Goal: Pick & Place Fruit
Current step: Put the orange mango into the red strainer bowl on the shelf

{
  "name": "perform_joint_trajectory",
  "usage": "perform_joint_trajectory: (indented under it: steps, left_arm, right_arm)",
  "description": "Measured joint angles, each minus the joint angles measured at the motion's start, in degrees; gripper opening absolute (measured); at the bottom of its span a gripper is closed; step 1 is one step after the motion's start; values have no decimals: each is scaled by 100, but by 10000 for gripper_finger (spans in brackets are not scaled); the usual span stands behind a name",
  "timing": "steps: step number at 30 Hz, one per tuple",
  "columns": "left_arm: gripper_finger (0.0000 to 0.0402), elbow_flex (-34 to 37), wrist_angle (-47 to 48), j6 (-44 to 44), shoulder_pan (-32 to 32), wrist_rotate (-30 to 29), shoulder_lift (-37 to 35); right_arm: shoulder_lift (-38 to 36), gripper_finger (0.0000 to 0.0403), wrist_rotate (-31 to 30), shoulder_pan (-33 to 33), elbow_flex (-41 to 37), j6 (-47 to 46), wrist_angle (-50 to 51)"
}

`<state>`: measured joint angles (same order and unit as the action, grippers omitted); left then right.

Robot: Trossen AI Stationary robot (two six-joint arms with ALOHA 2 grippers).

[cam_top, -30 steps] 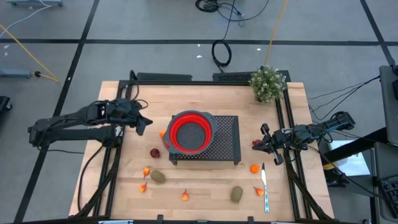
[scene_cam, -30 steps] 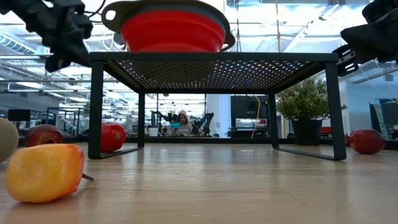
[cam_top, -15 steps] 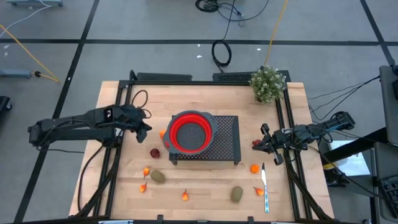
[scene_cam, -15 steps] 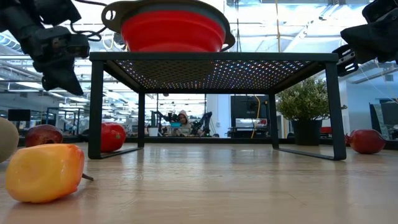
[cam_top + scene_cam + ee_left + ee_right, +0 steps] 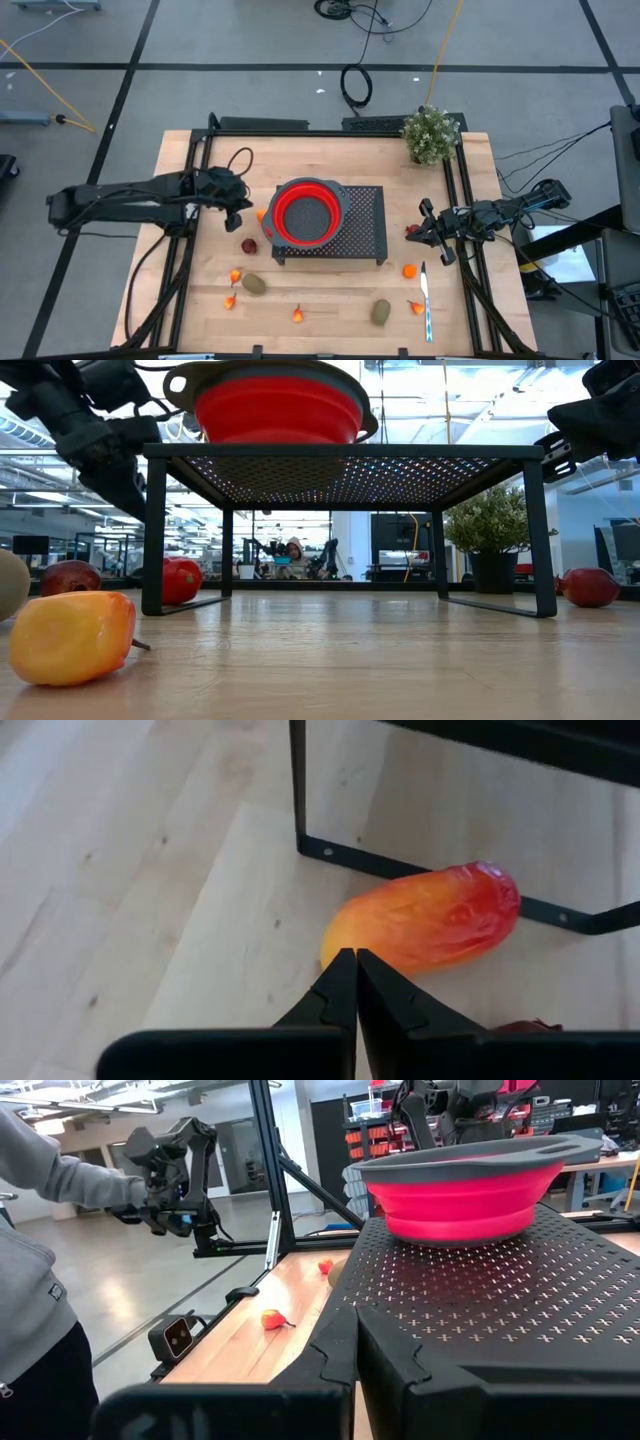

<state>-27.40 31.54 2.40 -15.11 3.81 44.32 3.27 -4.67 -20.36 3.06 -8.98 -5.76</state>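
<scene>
The long orange-red fruit (image 5: pixel 425 920) lies on its side on the wood beside the black rack's left foot (image 5: pixel 261 214). My left gripper (image 5: pixel 355 958) is shut and hovers over it, tipped down, well above the table (image 5: pixel 112 465). A dark red round fruit (image 5: pixel 249 245), two brownish-green ovals (image 5: pixel 255 284) (image 5: pixel 381 312) and tiny orange bits (image 5: pixel 235 275) (image 5: pixel 297 315) lie along the near side. My right gripper (image 5: pixel 427 228) waits shut at the table's right, next to a small red piece (image 5: pixel 411 230).
A red collapsible bowl (image 5: pixel 305 213) sits on the black mesh rack (image 5: pixel 365 225) mid-table. A potted plant (image 5: pixel 431 135) stands at the far right corner. A blue-handled utensil (image 5: pixel 426 300) and an orange bit (image 5: pixel 409 270) lie near right. A person's sleeve (image 5: pixel 60 1175) shows beyond the table.
My left gripper has moved toward the rack's left side and come down, tipping its fingers toward the long orange-red fruit. The fruit pieces and my right arm have kept still.
</scene>
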Motion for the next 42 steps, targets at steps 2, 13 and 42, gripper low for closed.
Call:
perform_joint_trajectory:
  steps: [2,13,42]
  left_arm:
    - [1,0,-119,-25,-2,-82,130]
    - [84,0,-225,-106,-1,-299,489]
    - [310,0,-226,-1915,101,-763,487]
  right_arm:
    - [0,0,1,0,1,-2,-2]
    - [0,0,0,0,1,-2,-2]
    - [0,0,14,0,1,19,-4]
